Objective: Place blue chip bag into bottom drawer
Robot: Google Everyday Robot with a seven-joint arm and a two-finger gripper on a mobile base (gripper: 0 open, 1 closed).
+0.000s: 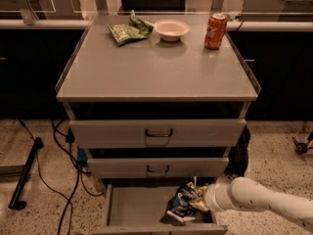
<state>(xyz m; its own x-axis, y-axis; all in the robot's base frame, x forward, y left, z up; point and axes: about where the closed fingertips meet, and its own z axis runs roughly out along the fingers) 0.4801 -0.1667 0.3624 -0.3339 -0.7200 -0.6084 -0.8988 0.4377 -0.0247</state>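
Observation:
The bottom drawer [132,204] is pulled open at the foot of the grey cabinet, its plain grey inside showing. The blue chip bag [182,204], dark blue with white lettering, stands tilted inside the drawer's right half. My gripper [198,203] comes in from the right on a white arm and sits at the bag's right edge, low over the drawer, touching the bag.
On the cabinet top [156,67] lie a green chip bag [128,31], a white bowl [171,29] and a red soda can [215,31]. Two upper drawers [157,132] are closed. Black cables [66,180] and a dark bar [25,173] lie on the floor at left.

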